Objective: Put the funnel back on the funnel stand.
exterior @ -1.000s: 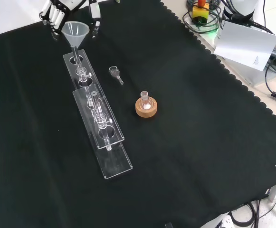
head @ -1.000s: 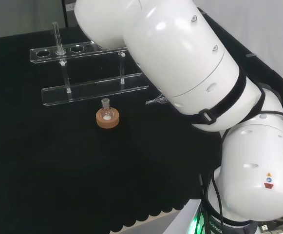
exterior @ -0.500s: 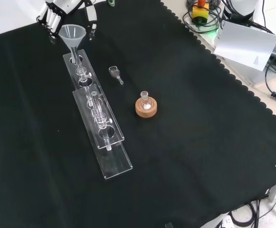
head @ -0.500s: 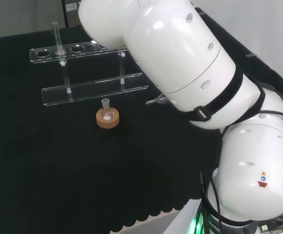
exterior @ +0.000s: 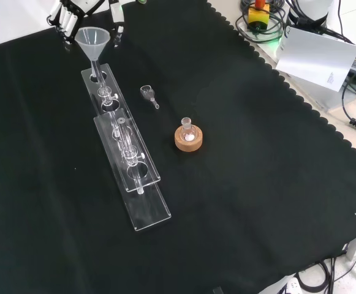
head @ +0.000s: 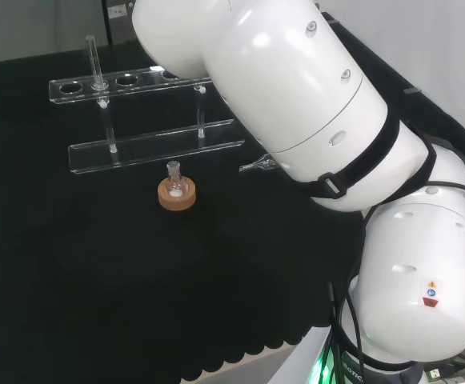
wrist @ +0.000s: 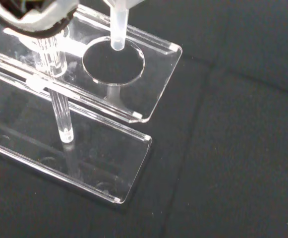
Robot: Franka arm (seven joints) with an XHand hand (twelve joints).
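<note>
— Hand (exterior: 83,11) at the far top edge of the front view: what's it doing?

— Its fingers are curled down around the funnel (exterior: 92,41), on both sides of the cone, so it is holding the funnel by the wide top. Whether every finger touches the rim I cannot tell.

— And where is the funnel relative to the stand?

— It hangs upright below the hand, spout pointing straight down. In the wrist view the spout tip (wrist: 117,43) sits just above the round end hole (wrist: 113,60) of the clear stand (wrist: 153,74), a little toward the hole's far rim rather than dead centre. I judge it has not gone through yet.

— So what does the next move depend on?

— On keeping that long axis vertical and in line with the hole. The stand's top shelf lies directly under the hand, so the path is straight down; a small sideways nudge may be needed first, or the spout could catch the rim.

— Anything else nearby?

— A small flask on a cork ring (exterior: 189,138) and a little glass piece (exterior: 149,94) lie well apart on the cloth.
</note>
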